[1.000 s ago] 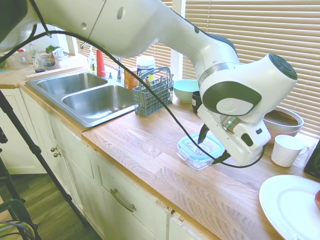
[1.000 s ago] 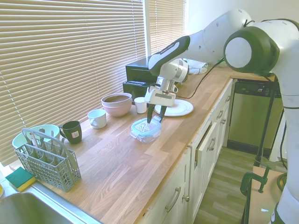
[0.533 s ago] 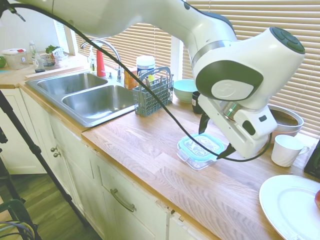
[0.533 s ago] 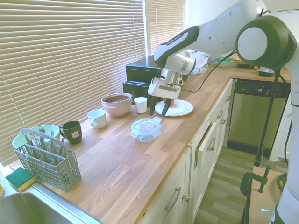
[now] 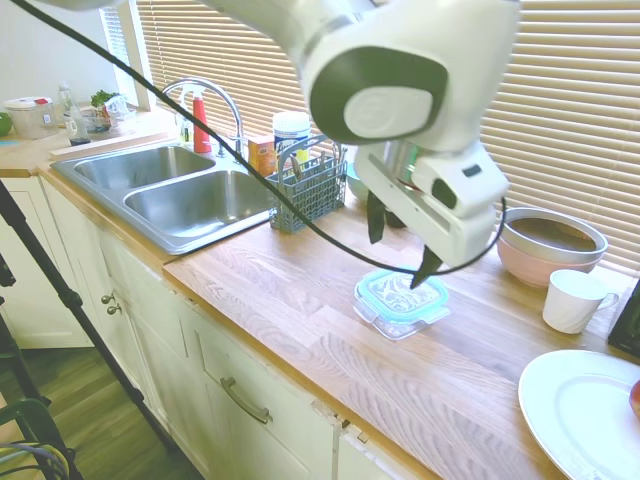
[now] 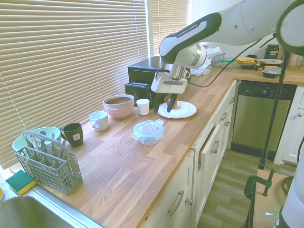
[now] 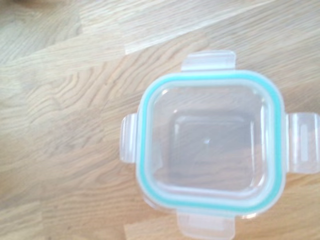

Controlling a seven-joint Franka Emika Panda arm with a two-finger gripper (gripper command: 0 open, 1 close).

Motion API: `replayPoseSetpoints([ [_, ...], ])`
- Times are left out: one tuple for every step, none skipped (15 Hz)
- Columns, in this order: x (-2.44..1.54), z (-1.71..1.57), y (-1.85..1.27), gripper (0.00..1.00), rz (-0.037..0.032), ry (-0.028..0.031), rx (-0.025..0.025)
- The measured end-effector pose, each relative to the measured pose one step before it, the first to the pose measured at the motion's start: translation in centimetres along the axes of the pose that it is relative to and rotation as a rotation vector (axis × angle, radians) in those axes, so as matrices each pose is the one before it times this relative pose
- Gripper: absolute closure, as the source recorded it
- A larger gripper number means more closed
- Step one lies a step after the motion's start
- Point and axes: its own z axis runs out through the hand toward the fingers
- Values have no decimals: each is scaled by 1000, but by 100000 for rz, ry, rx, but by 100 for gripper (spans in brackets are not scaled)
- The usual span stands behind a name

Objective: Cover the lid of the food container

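The lid (image 5: 402, 296) is sitting flat on top of the food container (image 5: 385, 321), out in the middle of the wooden counter (image 5: 300, 290). The claw (image 5: 401, 243) is hovering above it, fingers spread wide and gripping nothing.

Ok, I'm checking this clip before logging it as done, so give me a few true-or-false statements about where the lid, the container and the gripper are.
1. The lid lies on top of the food container. True.
2. The gripper is shut on the lid. False: it is open, above the lid, holding nothing.
3. The container stands in the sink. False: it stands on the wooden counter.
4. The white plate lies apart from the container. True.
5. The lid's rim seal is pink. False: it is teal-blue.
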Motion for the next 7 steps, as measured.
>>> replayPoseSetpoints([
  [-1864, -523, -320, 0, -1229, 1595, -1881],
  [-1691, -460, -398, 0, -1407, 1555, -1922],
  [-1461, -230, -560, 0, -1473, 1270, -1715],
  [-1140, 112, -512, 0, -1302, 718, -1750],
  [-978, 289, -522, 0, -1432, 928, -2490],
  [-662, 367, -441, 0, -1318, 971, -2581],
  [-583, 237, -431, 0, -1054, 817, -2054],
])
